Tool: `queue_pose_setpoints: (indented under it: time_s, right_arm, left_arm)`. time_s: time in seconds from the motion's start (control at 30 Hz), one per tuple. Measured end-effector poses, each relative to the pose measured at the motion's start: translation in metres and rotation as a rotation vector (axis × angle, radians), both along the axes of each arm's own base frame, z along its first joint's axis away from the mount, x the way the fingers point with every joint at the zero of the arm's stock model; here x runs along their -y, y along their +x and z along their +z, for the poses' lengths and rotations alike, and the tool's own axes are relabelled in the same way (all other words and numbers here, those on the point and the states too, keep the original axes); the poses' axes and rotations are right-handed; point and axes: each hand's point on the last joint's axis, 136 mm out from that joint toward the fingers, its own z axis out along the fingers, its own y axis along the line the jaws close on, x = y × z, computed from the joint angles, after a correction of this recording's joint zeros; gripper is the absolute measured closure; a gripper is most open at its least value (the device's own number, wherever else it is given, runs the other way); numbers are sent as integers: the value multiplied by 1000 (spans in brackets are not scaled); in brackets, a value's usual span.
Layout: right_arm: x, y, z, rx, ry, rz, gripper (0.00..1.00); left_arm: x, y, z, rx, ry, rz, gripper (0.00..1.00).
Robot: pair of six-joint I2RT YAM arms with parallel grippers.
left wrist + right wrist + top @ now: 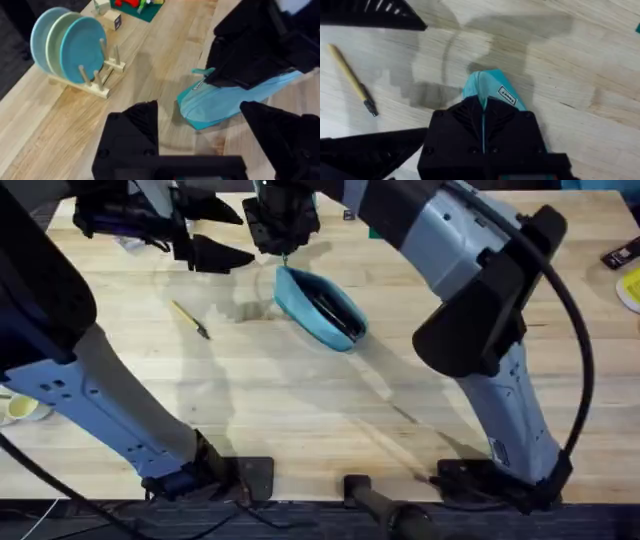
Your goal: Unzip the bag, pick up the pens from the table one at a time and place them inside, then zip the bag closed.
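The light teal bag [322, 308] lies slanted on the table [300, 400], just beyond the middle. Its zipper slit is open, with dark slim pens [336, 313] showing inside. My right gripper [283, 256] reaches across to the bag's far end and is shut on the zipper there [482, 102]. The bag's labelled tip [492, 86] pokes out past its fingers. My left gripper [225, 232] hovers open just left of that end. In the left wrist view the bag [225, 102] lies beyond the left fingers [137, 122], and nothing is between them.
A thin yellow stick with a dark tip [190, 318] lies left of the bag. A wooden rack of teal discs [70, 45] stands near the table's far edge, with small blocks [114, 21] to the right of it. Small objects [622, 252] sit at the right edge.
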Motion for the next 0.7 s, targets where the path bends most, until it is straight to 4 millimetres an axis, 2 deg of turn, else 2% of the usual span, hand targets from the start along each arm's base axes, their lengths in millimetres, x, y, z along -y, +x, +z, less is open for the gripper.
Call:
queue_pose_setpoints:
  time_s: [0.33, 0.5, 0.6, 0.7]
  right_arm:
    - [0, 0, 0, 0, 0, 0, 971]
    - [0, 0, 0, 0, 0, 0, 971]
    - [0, 0, 0, 1, 1, 0, 971]
    - [0, 0, 0, 1, 1, 0, 972]
  left_arm:
    - [11, -18, 7, 113, -2, -115, 10]
    - [21, -21, 7, 190, 16, -180, 11]
    - [26, -23, 4, 209, 16, -210, 10]
    - [28, -24, -8, 190, 0, -232, 10]
